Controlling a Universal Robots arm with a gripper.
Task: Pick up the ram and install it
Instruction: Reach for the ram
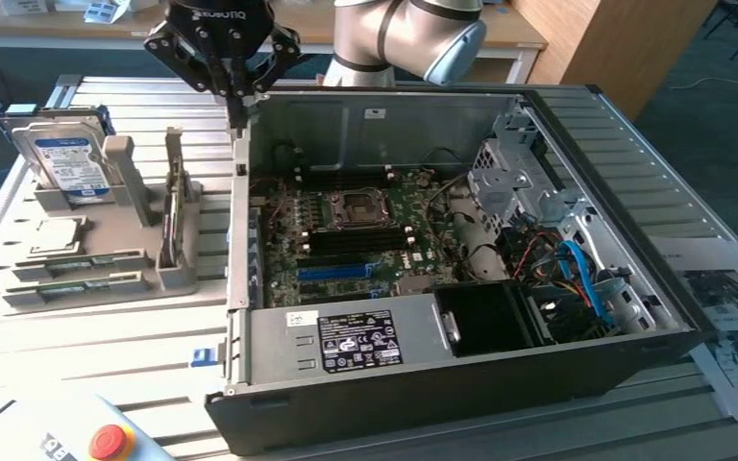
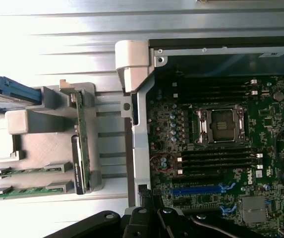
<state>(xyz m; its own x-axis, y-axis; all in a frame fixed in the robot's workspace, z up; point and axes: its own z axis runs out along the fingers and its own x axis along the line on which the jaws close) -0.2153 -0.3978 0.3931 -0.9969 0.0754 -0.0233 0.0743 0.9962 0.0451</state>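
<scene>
Two ram sticks (image 1: 74, 263) lie flat, side by side, in the grey holder (image 1: 112, 226) at the left of the exterior view. One green board (image 1: 173, 192) stands on edge beside them. One hard drive (image 1: 68, 158) stands upright and one processor chip (image 1: 57, 233) lies flat.

One gripper (image 1: 235, 113), upper left of frame, points straight down. Pincer pinched closed, holding nothing, well apart from the ram sticks. Its tips hang at the rear corner of the case wall (image 1: 235, 250), which stands between holder and motherboard (image 1: 356, 230).

One red stop button (image 1: 110, 442), lower left.
</scene>
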